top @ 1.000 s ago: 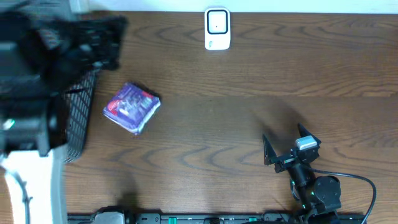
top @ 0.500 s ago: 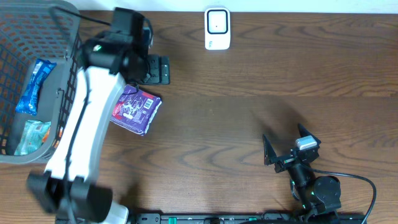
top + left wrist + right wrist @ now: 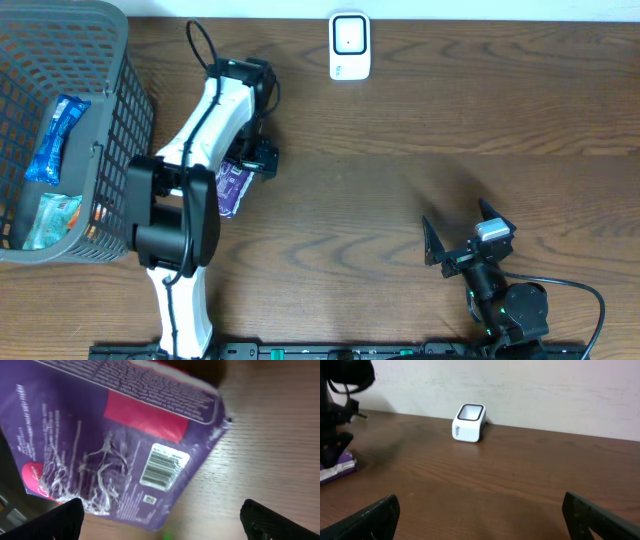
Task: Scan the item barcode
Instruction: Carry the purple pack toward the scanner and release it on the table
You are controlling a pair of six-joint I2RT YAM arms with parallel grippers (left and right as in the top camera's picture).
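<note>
Left gripper [image 3: 256, 158]: swinging in over the purple foil packet [image 3: 100, 450], jaws gaping, gripping nothing.
Right gripper [image 3: 463, 230]: idling wide, empty.

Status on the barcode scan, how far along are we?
Done: purple packet lies on the table beside the basket, barcode facing up. In hand: left gripper hovers open right over the packet, nothing gripped. Left: grasp it and present the barcode to the white scanner at the far edge. Right gripper sits open, idle.
</note>
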